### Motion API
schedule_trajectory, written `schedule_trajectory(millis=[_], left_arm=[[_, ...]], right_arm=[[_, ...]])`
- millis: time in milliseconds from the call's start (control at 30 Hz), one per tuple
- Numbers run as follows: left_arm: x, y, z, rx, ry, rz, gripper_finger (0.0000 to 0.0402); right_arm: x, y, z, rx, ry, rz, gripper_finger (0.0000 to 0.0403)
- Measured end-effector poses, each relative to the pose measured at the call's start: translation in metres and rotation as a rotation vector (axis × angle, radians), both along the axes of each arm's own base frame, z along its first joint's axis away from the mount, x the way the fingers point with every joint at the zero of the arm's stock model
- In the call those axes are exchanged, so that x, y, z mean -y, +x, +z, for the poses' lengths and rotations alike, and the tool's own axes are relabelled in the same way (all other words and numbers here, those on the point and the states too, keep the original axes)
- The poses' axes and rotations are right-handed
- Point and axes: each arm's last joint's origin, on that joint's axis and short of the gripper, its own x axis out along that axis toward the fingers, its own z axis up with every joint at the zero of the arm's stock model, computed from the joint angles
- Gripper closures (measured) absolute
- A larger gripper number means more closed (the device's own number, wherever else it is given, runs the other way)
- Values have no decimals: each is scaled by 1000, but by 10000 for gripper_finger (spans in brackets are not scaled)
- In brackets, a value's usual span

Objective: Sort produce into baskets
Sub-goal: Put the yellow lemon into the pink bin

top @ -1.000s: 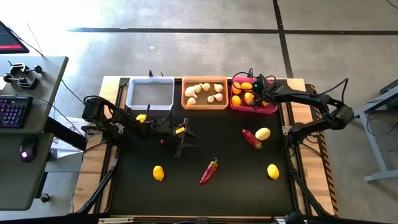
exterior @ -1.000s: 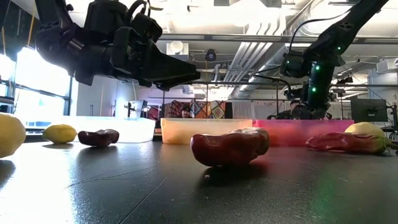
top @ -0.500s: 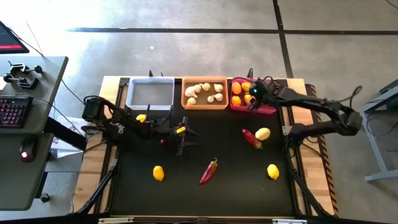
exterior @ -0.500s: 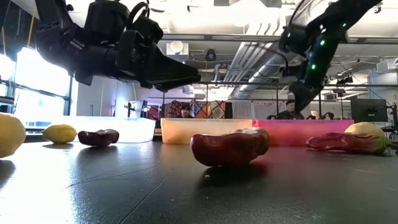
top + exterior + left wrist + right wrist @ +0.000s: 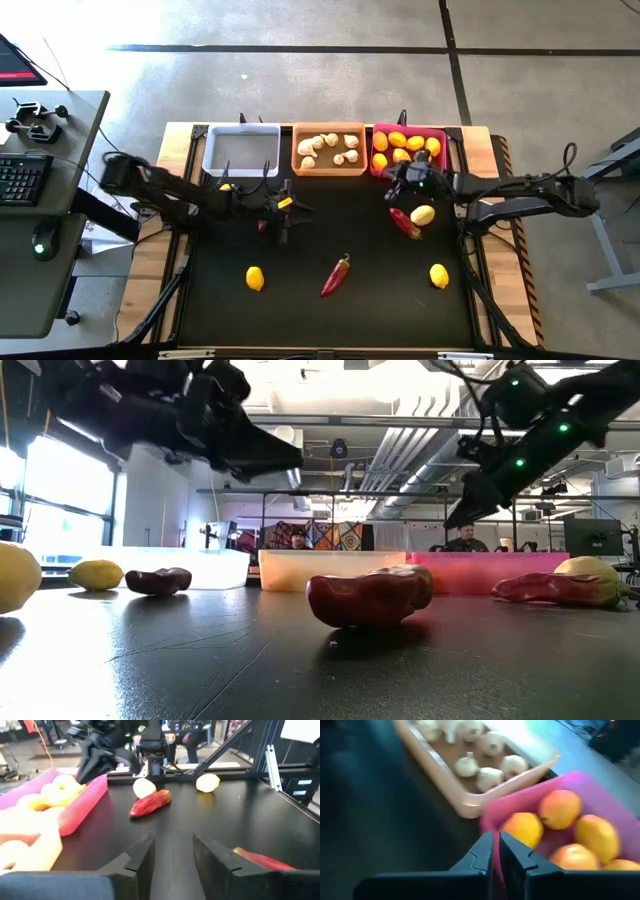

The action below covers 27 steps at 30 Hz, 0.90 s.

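Since a second ago our right gripper (image 5: 402, 188) has left the magenta basket (image 5: 440, 133), jaws nearly closed and empty, with the basket's fruit just beyond them.

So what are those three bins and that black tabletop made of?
The white, orange and pink bins look like thin, smooth plastic; in the low view their walls glow translucent. The tabletop seems a dark matte mat with a faint sheen, possibly rubber.

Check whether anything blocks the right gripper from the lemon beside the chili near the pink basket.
Nothing visible does. The right gripper hangs just off the pink basket, and bare mat lies between it and the lemon, which touches the chili.
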Motion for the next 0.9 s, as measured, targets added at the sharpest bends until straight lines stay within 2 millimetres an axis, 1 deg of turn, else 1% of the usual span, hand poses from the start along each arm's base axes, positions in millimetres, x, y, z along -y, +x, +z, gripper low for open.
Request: schedule_trajectory(millis=[167, 233, 300, 433, 600, 733, 900], left_arm=[[-1, -20, 23, -50, -18, 9, 336], [-4, -31, 33, -66, -68, 45, 355], [-8, -40, 44, -121, -135, 91, 372], [-16, -61, 65, -356, -219, 180, 397], [-28, -80, 85, -647, -321, 332, 396], [-39, -88, 84, -834, -412, 472, 387], [-48, -92, 68, -1027, -462, 589, 364]], right_arm=[[-24, 3, -5, 30, 33, 57, 386], [-33, 4, -5, 37, 30, 73, 393], [-40, 5, -4, 45, 19, 90, 399], [-51, 5, -3, 42, -19, 106, 401], [-55, 5, -3, 41, -46, 100, 401], [-55, 5, -3, 40, -47, 99, 401], [-55, 5, -3, 41, -47, 99, 401]])
